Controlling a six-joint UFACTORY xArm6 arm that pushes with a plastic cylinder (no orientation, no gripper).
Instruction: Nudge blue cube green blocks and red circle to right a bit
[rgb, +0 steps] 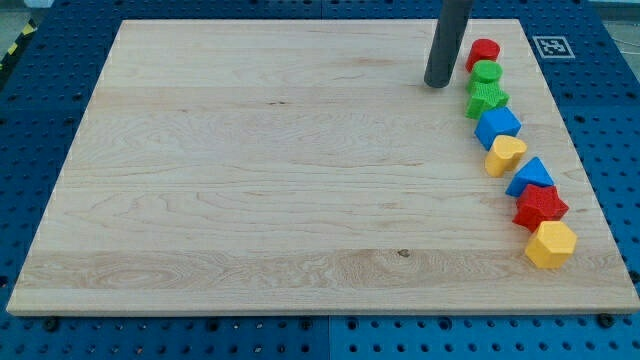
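Observation:
A column of blocks runs down the board's right side. From the top: a red circle (483, 53), a green circle (487, 73), a green star (487, 98), a blue cube (497, 126), a yellow heart (505, 154), a blue triangle (530, 177), a red star (540, 207) and a yellow hexagon (550, 244). Neighbours touch or nearly touch. My tip (437, 84) rests on the board just left of the green circle and green star, a small gap apart from them. The rod rises out of the view's top.
The wooden board (260, 180) lies on a blue pegboard table (600, 330). The blocks sit close to the board's right edge (575, 160). A black-and-white marker tag (552, 46) lies beyond the board's top right corner.

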